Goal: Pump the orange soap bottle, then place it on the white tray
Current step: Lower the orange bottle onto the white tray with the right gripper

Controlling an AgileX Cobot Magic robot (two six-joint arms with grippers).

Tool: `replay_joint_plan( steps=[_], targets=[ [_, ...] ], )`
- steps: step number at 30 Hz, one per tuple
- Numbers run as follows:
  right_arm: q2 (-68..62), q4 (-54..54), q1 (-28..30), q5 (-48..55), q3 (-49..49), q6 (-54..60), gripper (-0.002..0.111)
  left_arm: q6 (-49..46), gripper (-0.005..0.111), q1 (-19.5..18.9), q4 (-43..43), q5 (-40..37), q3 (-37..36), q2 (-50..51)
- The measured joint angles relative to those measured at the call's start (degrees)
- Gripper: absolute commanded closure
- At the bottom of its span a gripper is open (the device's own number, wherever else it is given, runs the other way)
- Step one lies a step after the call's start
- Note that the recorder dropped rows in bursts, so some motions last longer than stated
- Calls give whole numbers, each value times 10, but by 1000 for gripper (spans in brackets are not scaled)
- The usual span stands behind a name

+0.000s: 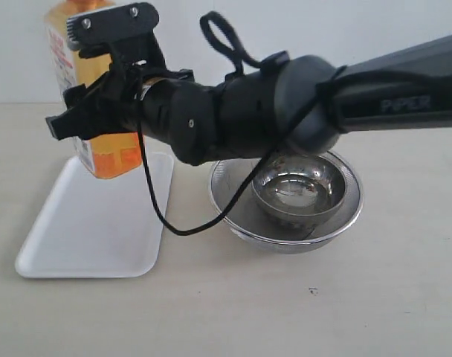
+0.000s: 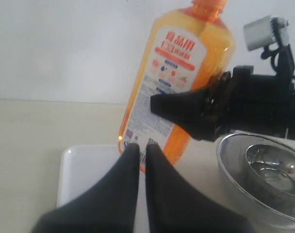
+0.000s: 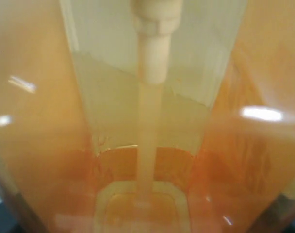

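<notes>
Exterior view is showing the right gripper (image 1: 71, 111) clamping the orange soap bottle (image 1: 111, 152) mid-body and tilted, so its base is sitting just below the jaws over the far edge of the white tray (image 1: 85, 238) (contact unclear). Left gripper (image 2: 141, 154) is idling well away from the bottle, fingers pinched together and empty, probably leaving room for placement.

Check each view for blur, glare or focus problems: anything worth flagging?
Exterior view: evenly lit, with motion blur on the right arm and bright reflections in the steel bowls. Left wrist view: the orange soap bottle is fairly sharp, while the left end effector near the lens looks soft. Right wrist view: the bottle fills the frame, heavily out of focus, with white glare streaks.
</notes>
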State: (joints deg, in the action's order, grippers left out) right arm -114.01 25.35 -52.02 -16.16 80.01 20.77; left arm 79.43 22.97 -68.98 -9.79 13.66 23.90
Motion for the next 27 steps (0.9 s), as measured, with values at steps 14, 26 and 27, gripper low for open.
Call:
replay_joint_plan(
  steps=[14,26,27],
  targets=[
    [-124,28,-33,-103,4,-1,108,1,102,0,3,-3,0,-2],
    [-132,53,-33,-112,4,18,92,3,102,0,3,-3,0,-2],
    [-132,53,-33,-112,5,19,83,3,102,0,3,-3,0,-2]
  ],
)
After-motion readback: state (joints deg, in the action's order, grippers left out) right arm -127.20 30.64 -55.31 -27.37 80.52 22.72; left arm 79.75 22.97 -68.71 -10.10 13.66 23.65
